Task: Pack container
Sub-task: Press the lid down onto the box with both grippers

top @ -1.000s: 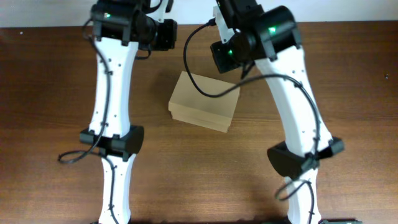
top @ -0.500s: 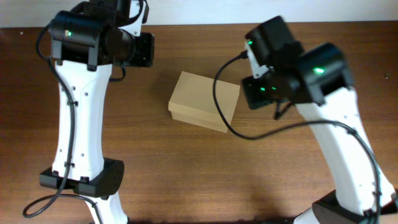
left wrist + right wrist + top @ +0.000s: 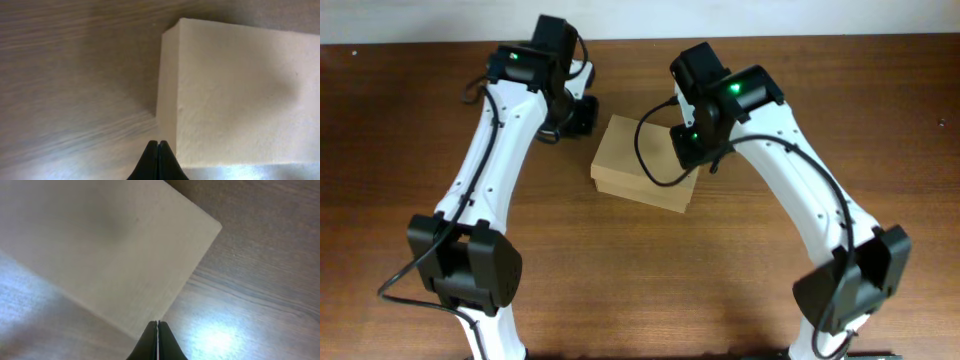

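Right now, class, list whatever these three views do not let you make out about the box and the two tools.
1. Inside of the container: all views, the shut lid covers it.
2. The left tool and right tool: overhead, their own wrists hide them.
3. The container's full outline: both wrist views, cut off by the frame edges.

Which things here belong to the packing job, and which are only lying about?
For the job:
- the container, with its lid down

Only there:
- the wooden table under it
- no other loose thing shows in these views
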Motion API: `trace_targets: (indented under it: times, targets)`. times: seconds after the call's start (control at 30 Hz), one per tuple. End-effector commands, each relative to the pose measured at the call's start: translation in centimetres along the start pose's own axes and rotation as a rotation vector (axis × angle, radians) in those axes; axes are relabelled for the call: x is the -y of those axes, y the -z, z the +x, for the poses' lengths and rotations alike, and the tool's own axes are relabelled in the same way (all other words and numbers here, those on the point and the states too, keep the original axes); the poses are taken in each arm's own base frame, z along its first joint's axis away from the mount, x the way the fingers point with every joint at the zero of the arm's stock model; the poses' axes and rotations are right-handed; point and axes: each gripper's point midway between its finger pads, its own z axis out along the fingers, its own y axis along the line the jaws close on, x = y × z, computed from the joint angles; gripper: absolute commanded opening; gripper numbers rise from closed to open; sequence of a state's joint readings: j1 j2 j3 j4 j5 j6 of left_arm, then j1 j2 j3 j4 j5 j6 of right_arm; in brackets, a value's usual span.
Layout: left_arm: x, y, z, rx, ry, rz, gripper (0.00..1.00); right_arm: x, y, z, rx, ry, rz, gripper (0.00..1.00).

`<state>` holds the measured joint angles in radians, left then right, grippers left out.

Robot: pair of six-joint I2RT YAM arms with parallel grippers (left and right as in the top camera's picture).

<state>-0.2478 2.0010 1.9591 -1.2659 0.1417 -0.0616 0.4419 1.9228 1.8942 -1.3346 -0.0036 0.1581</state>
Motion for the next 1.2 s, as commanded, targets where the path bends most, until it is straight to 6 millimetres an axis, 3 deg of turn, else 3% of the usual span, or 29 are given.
trace_targets:
  times: [0.0, 0.17, 0.33, 0.67, 0.8, 1.0, 1.17]
  targets:
    - [1.8, -1.6, 1.1, -0.034, -0.043, 0.076, 0.02, 0.0, -2.3, 0.1, -0.058, -0.022, -0.029, 0.04]
    - [3.1, -3.0, 1.8, -0.051, -0.072, 0.090, 0.02, 0.0, -4.6, 0.7, -0.123, -0.020, -0.027, 0.04]
    - [3.8, -3.7, 2.7, -0.080, -0.088, 0.092, 0.02, 0.0, -5.7, 1.1, -0.155, -0.017, -0.023, 0.04]
    - [2.9, -8.1, 6.3, -0.171, -0.046, 0.082, 0.02, 0.3, -8.8, 2.9, -0.198, -0.015, -0.018, 0.04]
    - [2.6, -9.0, 7.2, -0.191, -0.043, 0.080, 0.02, 0.4, -9.7, 3.3, -0.206, -0.008, -0.017, 0.04]
    - [3.0, -8.1, 5.5, -0.138, -0.053, 0.086, 0.02, 0.2, -7.9, 1.7, -0.125, 0.002, -0.028, 0.04]
    - [3.0, -5.3, 2.7, -0.062, -0.066, 0.053, 0.02, 0.5, -3.9, -0.7, -0.002, 0.004, -0.012, 0.04]
